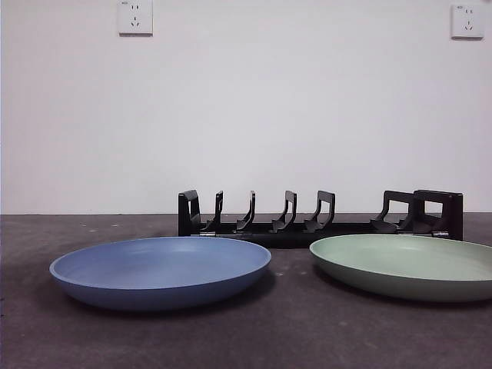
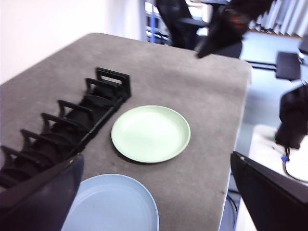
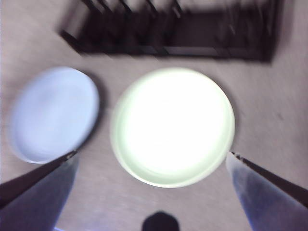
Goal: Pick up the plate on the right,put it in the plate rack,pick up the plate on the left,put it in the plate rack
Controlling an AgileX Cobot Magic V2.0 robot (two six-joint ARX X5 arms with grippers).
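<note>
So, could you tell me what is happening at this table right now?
Nothing is held yet. A round blue plate and a round pale green plate lie flat on the dark table in front of the long, empty black plate rack. The right hand hangs open above the green plate, apparently about to take it. The left hand, also open, is up over the table.

Layout of the table as seen from the front. Two plates lie flat on the table, side by side and apart: the left plate and the right plate, the latter cut by the picture's right edge. The plate rack stands behind both, running left to right, its dividers upright and holding nothing. A wall rises behind the table, bearing two sockets, one upper left, one upper right.
</note>
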